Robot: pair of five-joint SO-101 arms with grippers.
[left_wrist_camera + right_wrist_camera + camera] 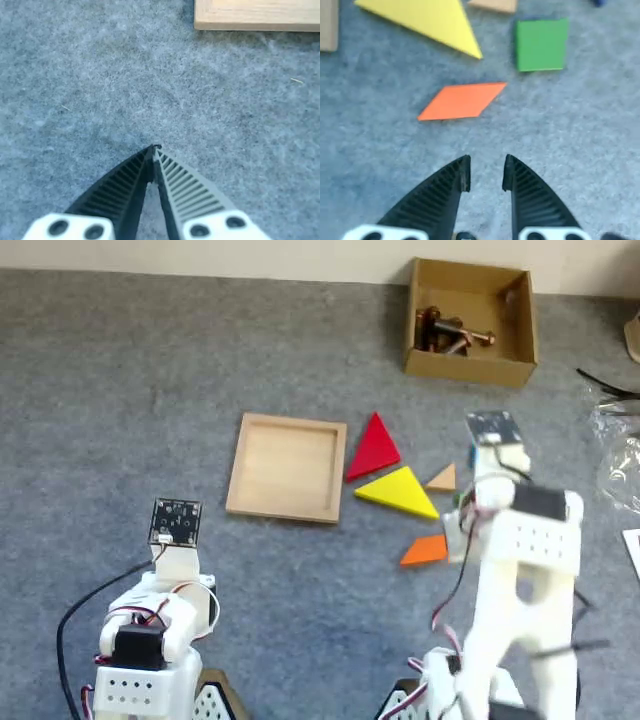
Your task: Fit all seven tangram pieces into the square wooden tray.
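Note:
The square wooden tray lies bare on the grey carpet; its near edge shows in the left wrist view. To its right lie a red triangle, a big yellow triangle, a small tan triangle and an orange parallelogram. My right gripper hovers open just short of the orange parallelogram, with the yellow triangle, a green square and the tan piece beyond. My left gripper is shut and holds nothing, over carpet near the tray's front-left corner.
A cardboard box with copper-coloured fittings stands at the back right. Clear plastic wrap and cables lie at the right edge. The right arm stands over the pieces on the right. Open carpet stretches left of the tray.

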